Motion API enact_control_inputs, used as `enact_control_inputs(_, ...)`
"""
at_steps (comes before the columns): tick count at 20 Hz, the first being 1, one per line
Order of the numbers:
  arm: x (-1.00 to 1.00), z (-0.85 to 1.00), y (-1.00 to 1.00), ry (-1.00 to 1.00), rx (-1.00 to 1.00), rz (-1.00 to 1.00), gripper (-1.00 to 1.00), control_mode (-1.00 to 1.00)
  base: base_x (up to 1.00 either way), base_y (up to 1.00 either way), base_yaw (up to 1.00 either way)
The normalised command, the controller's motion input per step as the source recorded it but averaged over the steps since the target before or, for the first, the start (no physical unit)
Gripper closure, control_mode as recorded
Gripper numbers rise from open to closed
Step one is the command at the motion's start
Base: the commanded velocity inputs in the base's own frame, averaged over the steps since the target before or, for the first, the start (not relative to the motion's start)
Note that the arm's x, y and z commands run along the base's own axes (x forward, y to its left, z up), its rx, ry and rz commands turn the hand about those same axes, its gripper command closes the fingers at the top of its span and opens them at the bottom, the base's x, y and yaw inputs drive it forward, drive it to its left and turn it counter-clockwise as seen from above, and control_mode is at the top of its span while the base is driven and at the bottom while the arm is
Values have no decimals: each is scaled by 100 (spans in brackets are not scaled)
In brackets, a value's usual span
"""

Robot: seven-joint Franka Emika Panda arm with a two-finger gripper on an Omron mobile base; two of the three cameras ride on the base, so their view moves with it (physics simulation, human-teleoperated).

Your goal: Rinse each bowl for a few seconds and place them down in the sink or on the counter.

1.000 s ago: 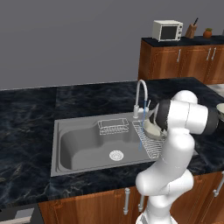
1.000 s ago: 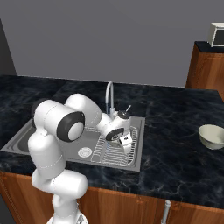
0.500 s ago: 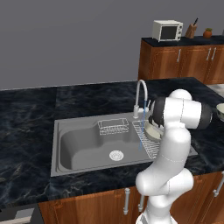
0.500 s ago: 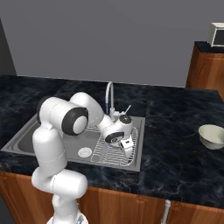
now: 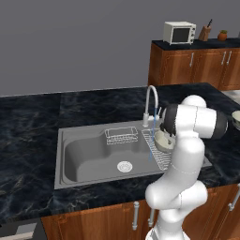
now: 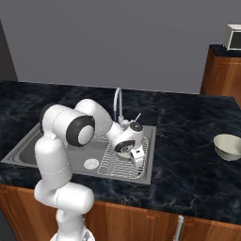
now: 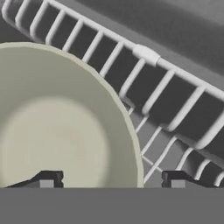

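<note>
Lower than a second ago, the pincer has spread wide, releasing the first bowl onto the sink rack. Lift straight up; the second bowl waits on the bench.

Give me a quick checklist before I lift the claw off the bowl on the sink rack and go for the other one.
1. Claw open, tips either side of the rim: ok.
2. First bowl upright on the wire rack: ok.
3. Bowl fully free of the tips: cannot tell.
4. Faucet off: not ok, a thin stream runs.
5. Second bowl upright on the counter: ok.
6. Counter path to it free: ok.
</note>
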Motion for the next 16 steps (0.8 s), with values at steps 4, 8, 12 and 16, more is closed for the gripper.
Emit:
enact_control_inputs(4,-15,11,-29,0,1,2,-100,-100,0,0,0)
enact_control_inputs(8,-30,42,-29,-2,3,1,-100,-100,0,0,0)
enact_control_inputs(12,-20,74,-27,0,0,1,-100,-100,0,0,0)
enact_control_inputs(16,-7,85,-18,0,-8,0,-100,-100,0,0,0)
